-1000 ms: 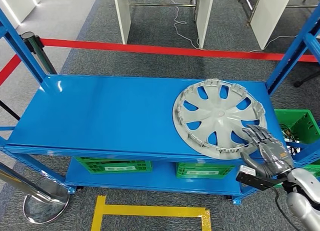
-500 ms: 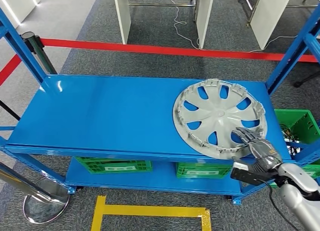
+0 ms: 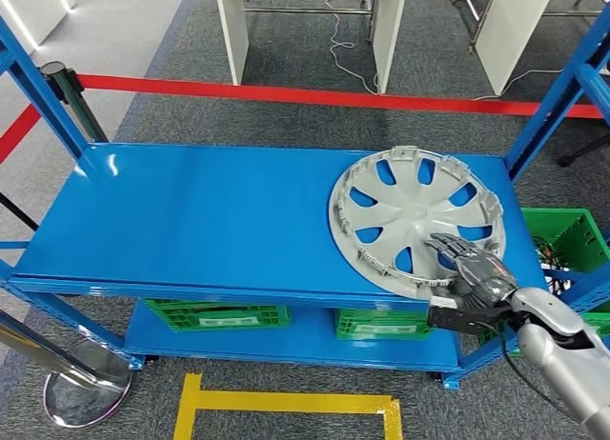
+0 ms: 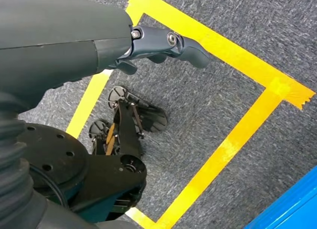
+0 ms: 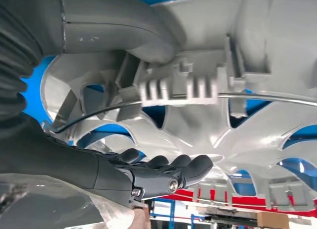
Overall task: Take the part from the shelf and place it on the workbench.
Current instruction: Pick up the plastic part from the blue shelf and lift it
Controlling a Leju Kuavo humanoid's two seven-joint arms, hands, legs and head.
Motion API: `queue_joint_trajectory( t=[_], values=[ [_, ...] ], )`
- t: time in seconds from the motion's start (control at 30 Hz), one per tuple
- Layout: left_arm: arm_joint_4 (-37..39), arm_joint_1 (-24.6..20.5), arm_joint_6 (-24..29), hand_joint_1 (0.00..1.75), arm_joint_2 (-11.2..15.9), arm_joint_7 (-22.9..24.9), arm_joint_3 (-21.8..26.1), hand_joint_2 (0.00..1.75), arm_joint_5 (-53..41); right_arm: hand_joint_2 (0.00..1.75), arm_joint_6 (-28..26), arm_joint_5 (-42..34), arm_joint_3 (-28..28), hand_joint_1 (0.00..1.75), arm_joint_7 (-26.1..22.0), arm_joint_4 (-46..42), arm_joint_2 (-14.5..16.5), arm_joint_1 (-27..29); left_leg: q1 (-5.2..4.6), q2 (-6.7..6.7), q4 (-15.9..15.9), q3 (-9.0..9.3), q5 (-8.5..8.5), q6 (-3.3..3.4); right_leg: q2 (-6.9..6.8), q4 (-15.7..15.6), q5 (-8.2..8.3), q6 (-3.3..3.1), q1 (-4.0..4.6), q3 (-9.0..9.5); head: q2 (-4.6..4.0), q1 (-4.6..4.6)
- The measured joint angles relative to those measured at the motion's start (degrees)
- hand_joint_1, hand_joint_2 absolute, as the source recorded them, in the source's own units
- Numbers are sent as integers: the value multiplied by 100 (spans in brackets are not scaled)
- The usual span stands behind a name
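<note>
A grey plastic wheel cover [image 3: 403, 216] lies flat at the right end of the blue shelf top [image 3: 201, 221], hollow side up. My right hand [image 3: 471, 269] reaches over its near rim from the front right. In the right wrist view the thumb [image 5: 123, 26] lies along one side of the wheel cover's rim [image 5: 179, 87] and the stretched fingers [image 5: 168, 172] along the other, apart, not clamped. My left hand [image 4: 164, 43] hangs over the carpet with nothing in it.
Green crates [image 3: 215, 314] stand on the lower shelf, and another green crate [image 3: 568, 235] sits to the right. Blue uprights [image 3: 554, 107] frame the shelf ends. A red barrier belt and white bench legs [image 3: 233, 30] lie beyond; a stanchion base [image 3: 86, 392] and yellow tape [image 3: 288, 402] are in front.
My right hand has slid left and forward, further onto the wheel cover's near rim. The cover has barely shifted on the shelf.
</note>
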Motion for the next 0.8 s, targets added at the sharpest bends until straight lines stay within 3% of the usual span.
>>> queue_joint_trajectory(
  t=[0.4,0.8],
  values=[
    [15,-136,231,0,-128,101,3,175,-77,175,321,-323,598,0,-213,1154,-34,-954,0,0,0,52,2,25,-3,-26,13,23,0,0,0,1],
    [17,-189,192,0,-162,102,4,175,-87,175,348,-428,764,0,-231,1495,-50,-1188,0,1,0,57,1,32,-1,-50,20,32,2,27,0,2]
  ],
)
